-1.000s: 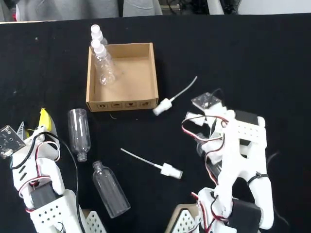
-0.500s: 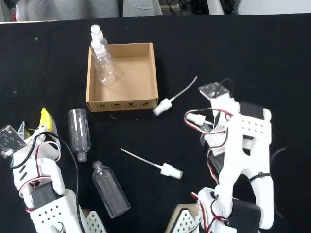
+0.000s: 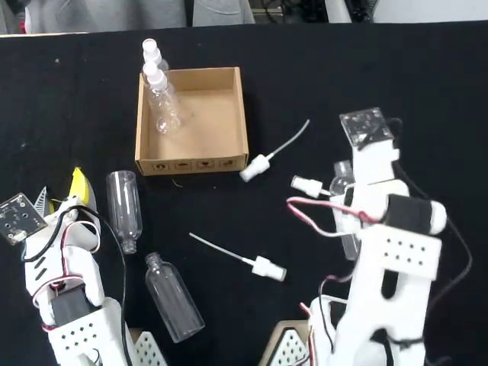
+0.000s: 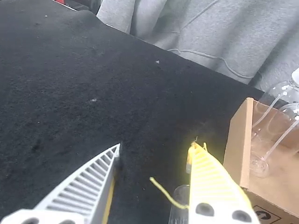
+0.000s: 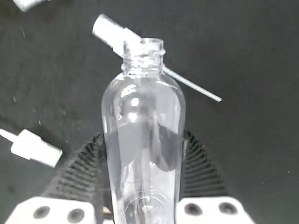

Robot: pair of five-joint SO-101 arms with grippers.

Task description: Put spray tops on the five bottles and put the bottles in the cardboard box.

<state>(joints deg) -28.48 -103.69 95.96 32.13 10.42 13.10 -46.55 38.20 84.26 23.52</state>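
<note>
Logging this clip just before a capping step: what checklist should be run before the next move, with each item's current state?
1. Right gripper shut on bottle: ok.
2. Bottle's neck bare, ready for a top: ok.
3. Loose spray top lying on the table by that neck: ok.
4. Left gripper open, holding nothing: ok.
5. Cardboard box shows bare floor: ok.
6. Held bottle lifted off the table: ok.

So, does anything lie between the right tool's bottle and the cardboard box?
Yes. Between the uncapped clear plastic bottle in the right tool and the brown cardboard box lie a white spray top close to the bottle and a second white spray top beside the box's corner.
</note>
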